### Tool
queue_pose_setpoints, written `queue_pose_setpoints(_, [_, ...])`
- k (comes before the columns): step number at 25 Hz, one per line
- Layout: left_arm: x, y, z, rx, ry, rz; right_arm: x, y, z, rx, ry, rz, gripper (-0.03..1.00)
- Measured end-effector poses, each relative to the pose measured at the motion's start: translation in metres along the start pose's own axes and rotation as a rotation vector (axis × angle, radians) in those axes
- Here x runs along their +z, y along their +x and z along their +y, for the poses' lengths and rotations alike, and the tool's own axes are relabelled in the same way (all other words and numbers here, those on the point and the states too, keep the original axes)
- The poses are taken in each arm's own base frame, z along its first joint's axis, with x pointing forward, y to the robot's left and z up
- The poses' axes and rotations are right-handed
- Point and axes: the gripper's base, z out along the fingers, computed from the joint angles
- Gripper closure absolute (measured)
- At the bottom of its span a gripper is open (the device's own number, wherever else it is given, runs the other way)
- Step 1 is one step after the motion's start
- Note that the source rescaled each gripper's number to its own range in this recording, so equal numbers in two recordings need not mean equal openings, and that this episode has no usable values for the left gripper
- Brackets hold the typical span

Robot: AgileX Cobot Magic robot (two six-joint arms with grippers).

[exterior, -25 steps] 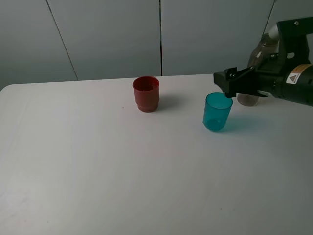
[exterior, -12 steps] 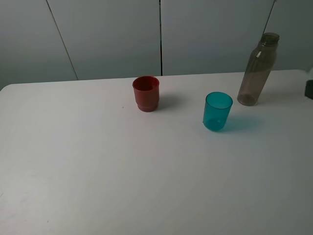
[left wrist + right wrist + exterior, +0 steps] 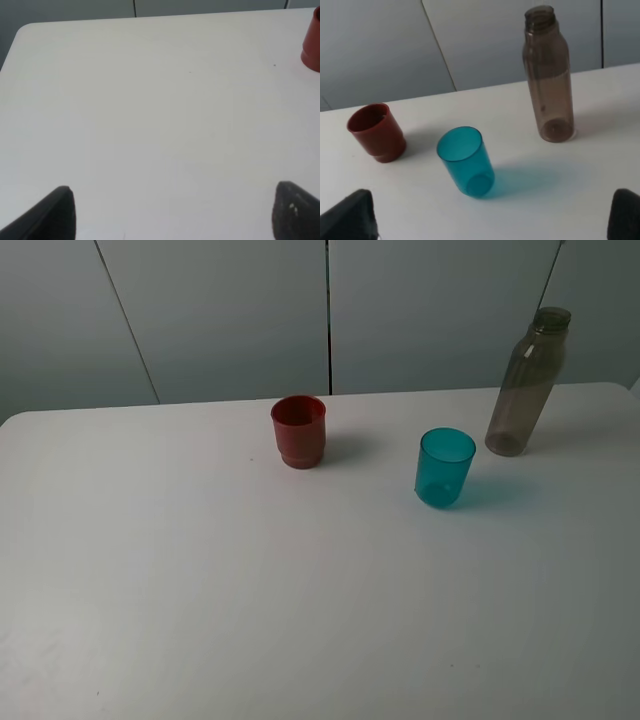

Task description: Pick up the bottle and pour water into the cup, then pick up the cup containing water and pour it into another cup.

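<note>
bottle [image 3: 525,383] upright at table's [image 3: 250,600] far right | teal cup [image 3: 444,467] just beside it, apart | red cup [image 3: 298,431] farther left | my right claw [image 3: 492,217] spread wide, empty | my left claw [image 3: 175,212] spread, empty

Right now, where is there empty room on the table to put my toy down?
The whole near half of the table, in front of the red cup and the teal cup, is bare. So is the far left side, left of the red cup. It gets crowded at the back right, where the teal cup stands near the bottle.
</note>
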Motion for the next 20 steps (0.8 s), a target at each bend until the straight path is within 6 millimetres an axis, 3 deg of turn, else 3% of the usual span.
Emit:
queue_pose_setpoints(8, [0.000, 0.000, 0.000, 0.000, 0.000, 0.000, -0.016, 0.000, 0.002, -0.126, -0.037, -0.007, -0.03])
queue_pose_setpoints(20, [0.000, 0.000, 0.000, 0.000, 0.000, 0.000, -0.017, 0.016, 0.001, -0.286, -0.048, 0.154, -0.03])
